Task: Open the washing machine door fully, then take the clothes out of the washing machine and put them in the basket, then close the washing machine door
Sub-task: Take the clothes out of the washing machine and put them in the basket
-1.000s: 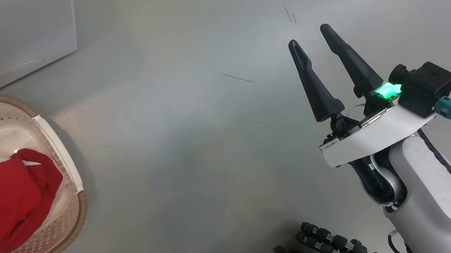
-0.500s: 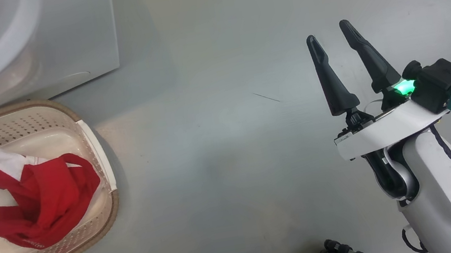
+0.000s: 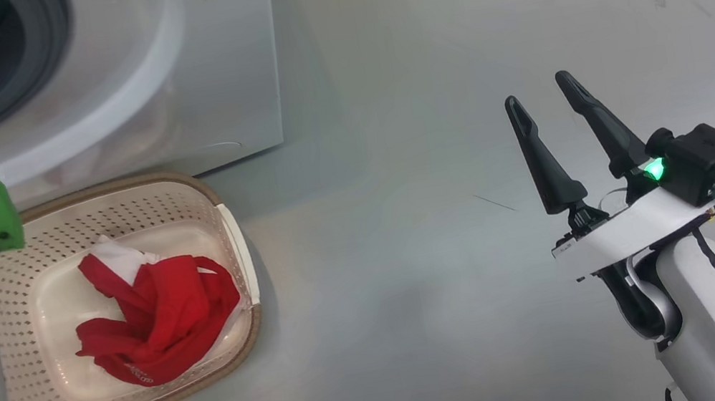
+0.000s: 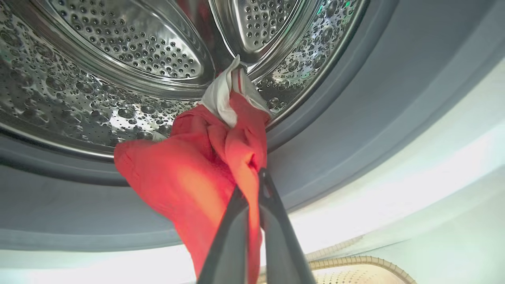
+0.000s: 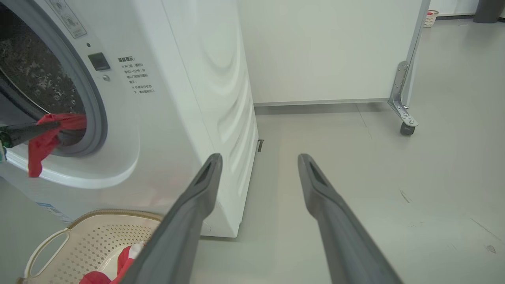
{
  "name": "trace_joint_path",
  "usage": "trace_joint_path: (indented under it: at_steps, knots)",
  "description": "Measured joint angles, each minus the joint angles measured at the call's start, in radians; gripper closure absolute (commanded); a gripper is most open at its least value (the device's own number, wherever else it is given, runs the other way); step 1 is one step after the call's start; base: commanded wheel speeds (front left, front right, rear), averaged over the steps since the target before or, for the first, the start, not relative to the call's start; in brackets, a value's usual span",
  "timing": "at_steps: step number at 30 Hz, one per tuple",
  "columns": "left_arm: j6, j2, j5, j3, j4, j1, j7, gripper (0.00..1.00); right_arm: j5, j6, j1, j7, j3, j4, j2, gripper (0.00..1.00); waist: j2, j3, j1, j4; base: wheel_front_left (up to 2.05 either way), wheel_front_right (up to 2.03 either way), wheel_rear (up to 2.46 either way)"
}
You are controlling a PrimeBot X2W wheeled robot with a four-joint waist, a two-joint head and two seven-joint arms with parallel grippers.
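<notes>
Left gripper [image 4: 250, 183] clenched on red garment [image 4: 189, 169] at washing machine [image 3: 198, 74] mouth; right gripper [image 3: 536, 88] spread, empty; 1 other garment [image 3: 160, 320] in basket [image 3: 109, 191].

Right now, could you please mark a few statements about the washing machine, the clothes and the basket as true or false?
1. The left pincer is shut on a red garment at the mouth of the drum. True.
2. The right pincer grips cloth. False: it is open and empty, above the floor.
3. The basket is empty. False: a red-and-white bundle lies in it.
4. The basket stands on the floor before the washing machine. True.
</notes>
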Motion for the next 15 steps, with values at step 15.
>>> trace_joint_path:
  at_steps: [15]
  knots:
    - [-0.046,-0.079,-0.006,-0.071,-0.044,0.214,-0.161,1.00,-0.006,0.000,0.093,0.000,0.008,0.028,-0.009,0.00,0.0000,-0.177,0.0000,0.112,0.00,0.00,0.00]
